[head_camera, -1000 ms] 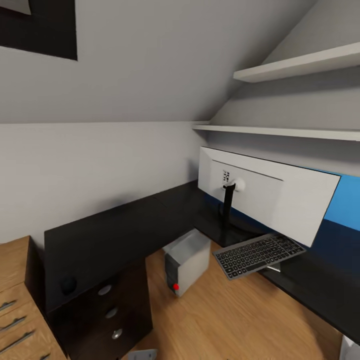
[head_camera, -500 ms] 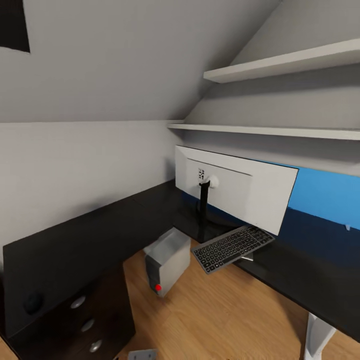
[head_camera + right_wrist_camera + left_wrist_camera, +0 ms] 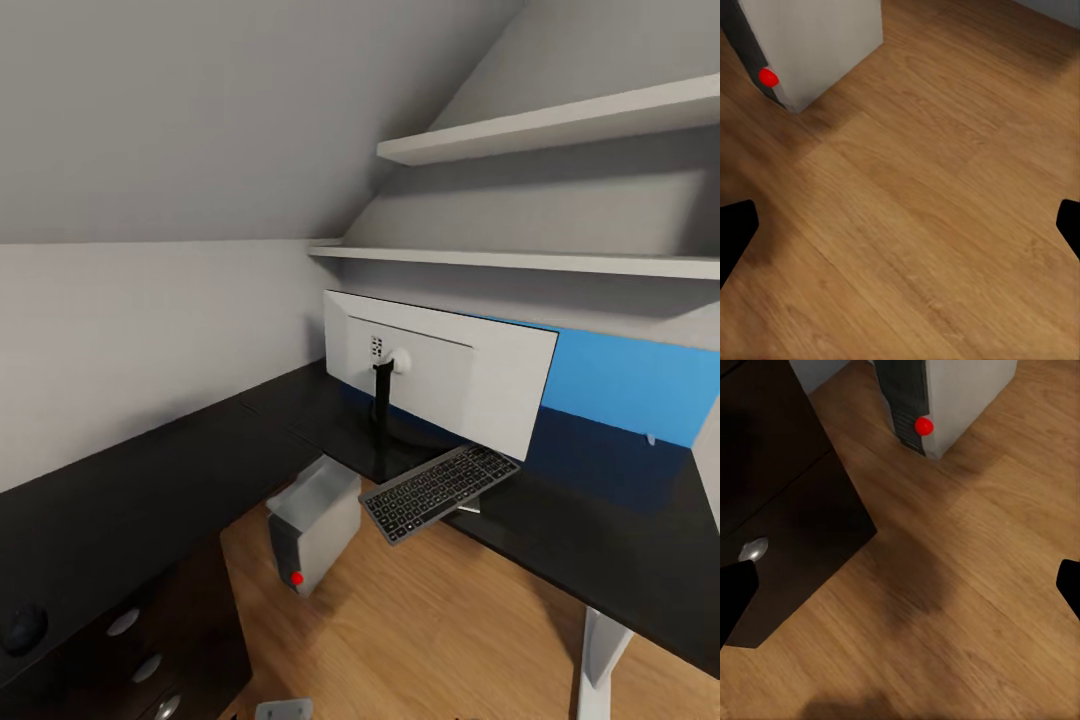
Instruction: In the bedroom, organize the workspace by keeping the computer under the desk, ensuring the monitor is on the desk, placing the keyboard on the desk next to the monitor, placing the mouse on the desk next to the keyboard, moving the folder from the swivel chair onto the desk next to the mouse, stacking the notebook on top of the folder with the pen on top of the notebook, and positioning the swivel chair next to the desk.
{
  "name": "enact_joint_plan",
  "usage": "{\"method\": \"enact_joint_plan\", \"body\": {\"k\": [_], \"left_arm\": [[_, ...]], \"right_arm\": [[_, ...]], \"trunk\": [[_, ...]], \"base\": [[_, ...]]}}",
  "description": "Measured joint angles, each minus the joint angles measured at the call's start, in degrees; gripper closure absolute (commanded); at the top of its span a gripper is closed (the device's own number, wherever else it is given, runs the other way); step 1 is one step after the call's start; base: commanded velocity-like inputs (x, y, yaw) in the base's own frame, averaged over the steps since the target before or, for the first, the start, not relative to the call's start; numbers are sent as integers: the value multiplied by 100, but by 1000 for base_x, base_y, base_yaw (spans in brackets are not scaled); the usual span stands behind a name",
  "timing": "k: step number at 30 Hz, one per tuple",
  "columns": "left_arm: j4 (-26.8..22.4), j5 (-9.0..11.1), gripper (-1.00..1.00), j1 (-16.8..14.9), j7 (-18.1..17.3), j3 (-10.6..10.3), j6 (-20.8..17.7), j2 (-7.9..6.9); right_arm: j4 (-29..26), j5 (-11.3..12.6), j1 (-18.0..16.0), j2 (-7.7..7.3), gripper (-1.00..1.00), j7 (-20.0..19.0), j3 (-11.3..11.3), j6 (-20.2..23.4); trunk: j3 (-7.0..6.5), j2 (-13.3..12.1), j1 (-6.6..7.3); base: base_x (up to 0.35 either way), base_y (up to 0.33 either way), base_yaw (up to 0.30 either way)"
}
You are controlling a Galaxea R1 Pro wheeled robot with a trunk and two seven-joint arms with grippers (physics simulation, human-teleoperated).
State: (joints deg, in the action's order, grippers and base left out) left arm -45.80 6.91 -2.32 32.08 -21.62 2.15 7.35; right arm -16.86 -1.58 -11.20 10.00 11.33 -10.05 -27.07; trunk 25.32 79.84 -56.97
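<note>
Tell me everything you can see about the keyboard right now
The keyboard is slim and long, with dark keys in a grey-silver frame. It lies at the desk's front edge just in front of the monitor, angled, with its near end jutting out over the wood floor. It looks slightly tilted, resting on something pale beneath it. No gripper touches it.

Left hand fingers spread wide, right hand likewise spread, both empty
</note>
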Motion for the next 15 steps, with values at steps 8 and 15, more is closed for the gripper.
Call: {"method": "enact_joint_plan", "body": {"k": [8,15], "left_arm": [[-1,-3,-100,0,0,0,0,-1],[-6,-3,-100,0,8,0,0,-1]], "right_arm": [[-616,-547,-9,0,-100,118,-24,197],[-1741,-1409,-217,0,-100,934,-58,2214]], "trunk": [[-1,0,0],[0,0,0]], "base": [[0,0,-5],[0,0,0]]}}
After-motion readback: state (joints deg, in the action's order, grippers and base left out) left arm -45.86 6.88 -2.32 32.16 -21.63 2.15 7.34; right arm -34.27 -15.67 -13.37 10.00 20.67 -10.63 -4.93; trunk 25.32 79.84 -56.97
